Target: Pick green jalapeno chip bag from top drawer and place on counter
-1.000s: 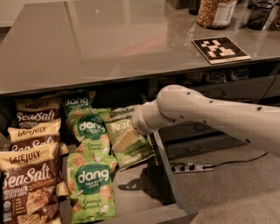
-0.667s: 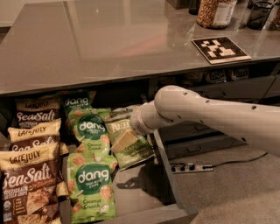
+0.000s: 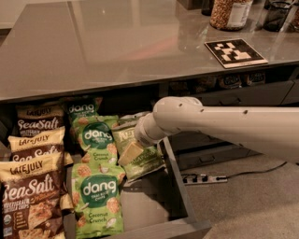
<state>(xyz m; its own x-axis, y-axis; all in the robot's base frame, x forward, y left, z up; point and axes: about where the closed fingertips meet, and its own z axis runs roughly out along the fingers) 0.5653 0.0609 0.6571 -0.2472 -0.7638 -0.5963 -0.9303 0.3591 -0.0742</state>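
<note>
The green jalapeno chip bag [image 3: 140, 161] lies in the open top drawer [image 3: 180, 186], against its right wall, olive green with a pale banner partly covered. My gripper [image 3: 136, 139] is at the end of the pale arm [image 3: 224, 126], which reaches in from the right. It is open just above the upper part of that bag, mostly hidden behind the wrist. The glossy grey-brown counter [image 3: 117, 42] runs above the drawer.
Brighter green dang bags [image 3: 96, 196] lie left of the jalapeno bag, and brown Late July sea salt bags [image 3: 32, 186] fill the drawer's left side. On the counter stand a black-and-white marker tile [image 3: 235, 51] and a jar [image 3: 229, 13]. A power strip [image 3: 201, 178] lies on the floor.
The arm's wrist has shifted slightly left and down toward the jalapeno bag. The bags have not visibly moved.
</note>
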